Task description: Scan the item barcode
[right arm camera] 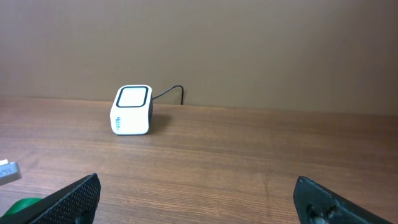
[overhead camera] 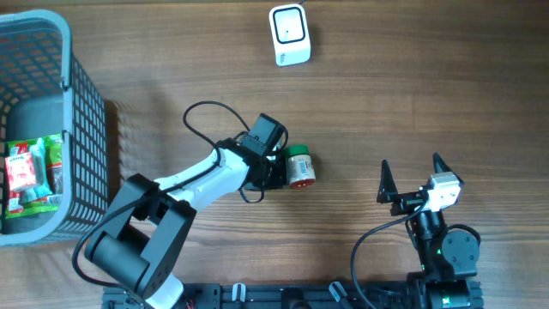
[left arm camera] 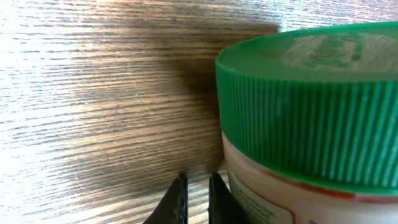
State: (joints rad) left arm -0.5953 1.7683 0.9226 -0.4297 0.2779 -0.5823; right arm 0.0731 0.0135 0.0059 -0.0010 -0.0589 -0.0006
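Note:
The item is a small jar (overhead camera: 300, 166) with a green ribbed cap and a white, red-edged label, lying on the table's middle. In the left wrist view the jar (left arm camera: 311, 112) fills the right side. My left gripper (overhead camera: 276, 168) sits against the jar's left side. Its fingers (left arm camera: 198, 196) are shut with only a sliver between them and nothing in it; the jar is beside the right finger, outside the grip. The white barcode scanner (overhead camera: 289, 34) stands at the far edge, its window up, also visible as the scanner (right arm camera: 132, 110). My right gripper (overhead camera: 412, 182) is open and empty (right arm camera: 198, 191).
A grey mesh basket (overhead camera: 86, 129) stands at the left edge with several red and green packets (overhead camera: 26, 176) inside. The scanner's black cable (right arm camera: 171, 92) runs off behind it. Bare wood lies between the jar and the scanner.

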